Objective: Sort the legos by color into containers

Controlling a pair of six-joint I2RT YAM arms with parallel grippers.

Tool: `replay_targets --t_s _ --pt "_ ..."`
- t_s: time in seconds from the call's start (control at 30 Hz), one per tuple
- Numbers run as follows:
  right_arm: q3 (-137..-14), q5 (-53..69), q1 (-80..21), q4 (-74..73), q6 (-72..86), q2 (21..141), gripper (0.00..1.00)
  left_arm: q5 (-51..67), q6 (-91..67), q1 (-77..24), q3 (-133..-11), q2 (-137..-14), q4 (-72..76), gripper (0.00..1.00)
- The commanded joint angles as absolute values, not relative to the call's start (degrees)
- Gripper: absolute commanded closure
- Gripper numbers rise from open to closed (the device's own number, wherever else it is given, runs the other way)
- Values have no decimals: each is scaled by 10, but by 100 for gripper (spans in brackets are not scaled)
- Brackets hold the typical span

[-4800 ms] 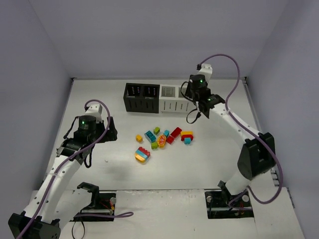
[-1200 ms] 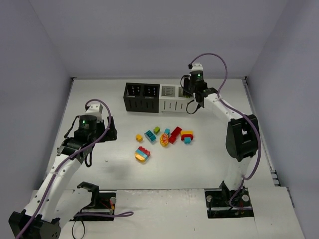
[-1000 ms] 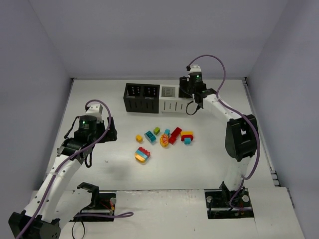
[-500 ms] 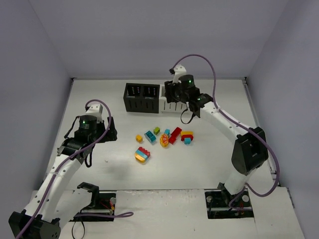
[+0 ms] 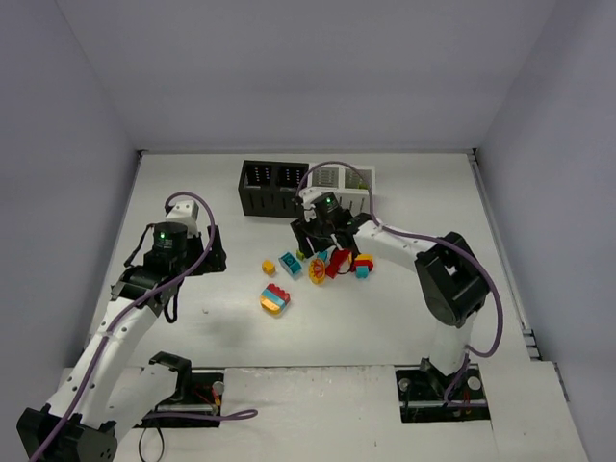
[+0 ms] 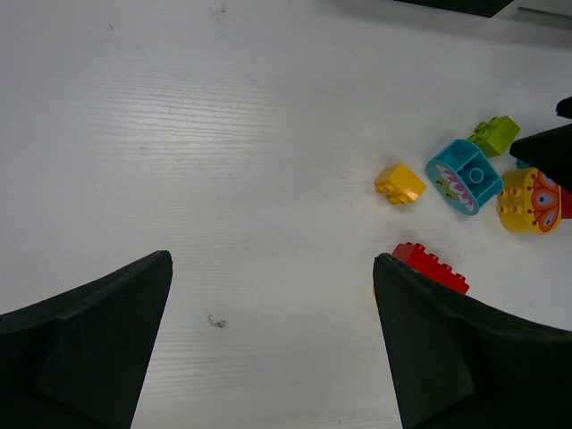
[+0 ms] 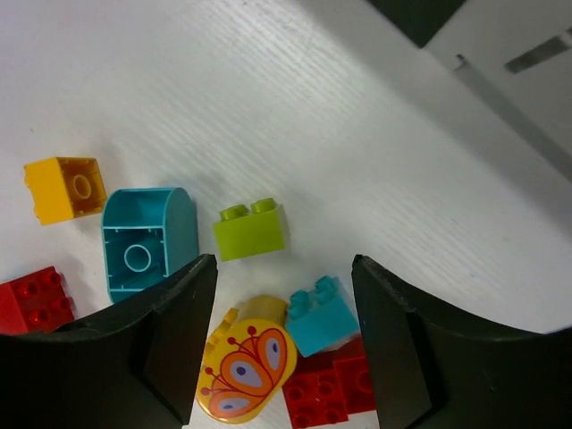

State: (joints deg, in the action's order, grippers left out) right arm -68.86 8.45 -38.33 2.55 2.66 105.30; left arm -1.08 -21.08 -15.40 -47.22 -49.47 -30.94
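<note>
The right hand (image 7: 281, 273) hangs over the loose legos (image 5: 290, 264) on the desk (image 5: 385, 318), its jaws wide and holding nothing; a lime brick (image 7: 250, 231) lies at 11 o'clock of the gap, a teal arched brick (image 7: 147, 241) at 9, a butterfly-printed brick (image 7: 246, 368) at 6; the containers (image 5: 274, 202) stand at 12 o'clock of the heap; the left hand (image 6: 268, 268), likewise wide and empty, hangs at 9 o'clock, well apart.

Lab cell: white table (image 5: 385, 318), plain grey walls (image 5: 289, 67), bolted arm bases (image 5: 168, 380).
</note>
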Motion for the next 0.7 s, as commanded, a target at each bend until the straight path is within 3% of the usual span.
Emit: replay_targets --t_s 0.0,0.33,0.43,0.6,0.67 --pt "-697 98 -401 58 13 1054 41 -11 -203 -158 -483 -496 -279 13" --pt "-700 80 -416 62 5 1101 40 -15 -202 -158 -483 -491 -280 13" --pt "-700 74 -415 69 5 1110 44 -16 -202 -158 -483 -492 -281 13" --pt "-707 64 -415 84 5 1105 59 -15 -202 -157 -483 -492 -281 13" --pt "-711 60 -415 88 -10 1097 71 -15 -202 -158 -483 -493 -281 13"
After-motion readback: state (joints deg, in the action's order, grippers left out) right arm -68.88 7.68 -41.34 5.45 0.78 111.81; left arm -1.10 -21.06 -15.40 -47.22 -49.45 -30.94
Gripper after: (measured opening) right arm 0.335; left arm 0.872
